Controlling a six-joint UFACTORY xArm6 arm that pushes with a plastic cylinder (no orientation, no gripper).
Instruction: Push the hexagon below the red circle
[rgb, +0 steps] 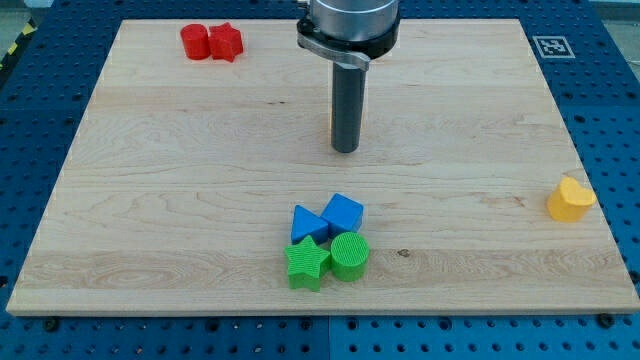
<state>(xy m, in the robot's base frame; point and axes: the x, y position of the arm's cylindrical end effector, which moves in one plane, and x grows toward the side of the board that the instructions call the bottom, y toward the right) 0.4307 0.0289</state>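
Red circle (194, 42) and red star (227, 41) touch at the tabletop's (150, 200) top-left. My tip (345, 150) sits mid-board. Well below it is a cluster: blue triangle (306, 224) left of blue cube (343, 212), green star (308, 263) and green circle (350, 255) beneath them. Yellow heart (570, 199) is at the right edge.

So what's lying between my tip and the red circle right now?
The yellow hexagon, mostly hidden behind my rod in the camera view, then bare board up-left to the red circle; only the red star sits against the circle's right side.

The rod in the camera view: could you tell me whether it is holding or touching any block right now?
Nothing is held. My tip rests on the board, right by the yellow hexagon mostly hidden behind it, above the blue cube at the view's middle.
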